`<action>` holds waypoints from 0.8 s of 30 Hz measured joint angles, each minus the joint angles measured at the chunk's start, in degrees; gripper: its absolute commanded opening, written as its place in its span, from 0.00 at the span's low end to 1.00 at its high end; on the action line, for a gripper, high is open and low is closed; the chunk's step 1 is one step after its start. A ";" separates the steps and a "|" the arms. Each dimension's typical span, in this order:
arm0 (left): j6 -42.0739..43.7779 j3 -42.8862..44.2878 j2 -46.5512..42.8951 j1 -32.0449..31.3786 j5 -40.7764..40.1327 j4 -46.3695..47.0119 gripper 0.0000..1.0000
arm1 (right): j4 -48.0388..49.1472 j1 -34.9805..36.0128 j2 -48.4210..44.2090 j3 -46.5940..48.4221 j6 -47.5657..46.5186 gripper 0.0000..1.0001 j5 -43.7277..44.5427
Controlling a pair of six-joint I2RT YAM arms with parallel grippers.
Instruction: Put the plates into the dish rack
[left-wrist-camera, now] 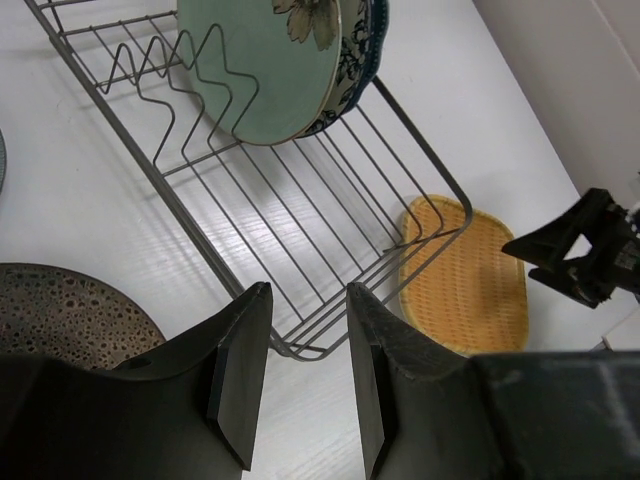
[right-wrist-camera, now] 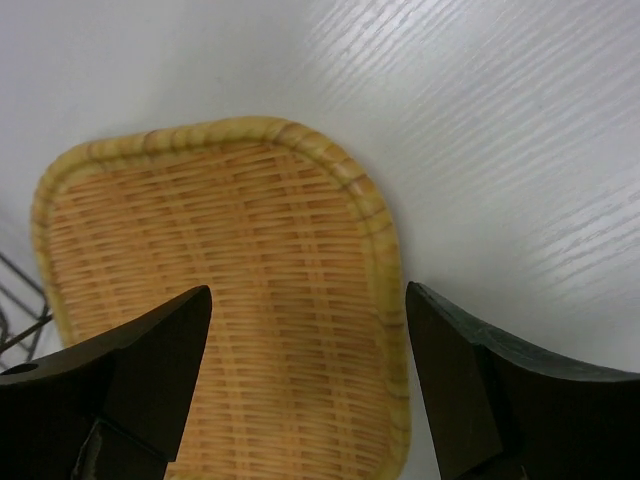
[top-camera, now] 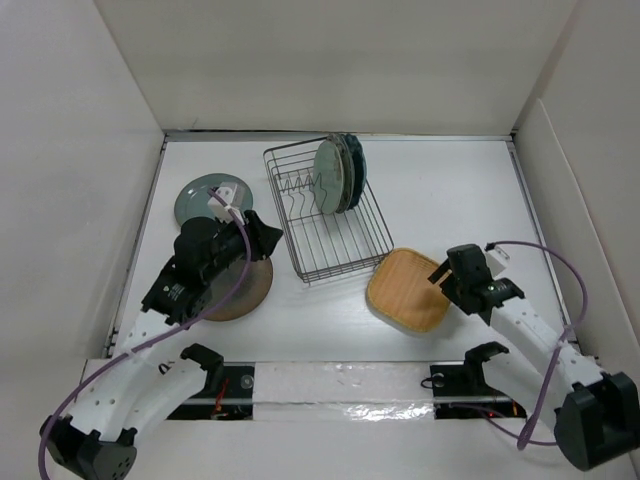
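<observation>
The wire dish rack (top-camera: 335, 245) stands mid-table with a teal plate (top-camera: 328, 178) and a blue-and-white plate (top-camera: 352, 168) upright at its far end. A grey-green plate (top-camera: 205, 195) lies flat to its left. A brown plate (top-camera: 252, 288) lies partly under my left arm. My left gripper (top-camera: 262, 232) is open and empty above the table by the rack's near corner (left-wrist-camera: 296, 350). The tan rounded-square plate (top-camera: 405, 290) lies right of the rack. My right gripper (right-wrist-camera: 308, 290) is open, its jaws either side of that plate's right rim (right-wrist-camera: 385, 260).
White walls close in the table at left, back and right. The brown plate's speckled edge (left-wrist-camera: 60, 310) shows at the left of the left wrist view. A bit of rack wire (right-wrist-camera: 15, 300) shows at the left edge of the right wrist view.
</observation>
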 measured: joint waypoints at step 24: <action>0.20 0.04 -1.27 -2.64 -2.67 -0.35 0.33 | 12.17 -9.94 31.36 14.43 -18.16 0.19 -15.15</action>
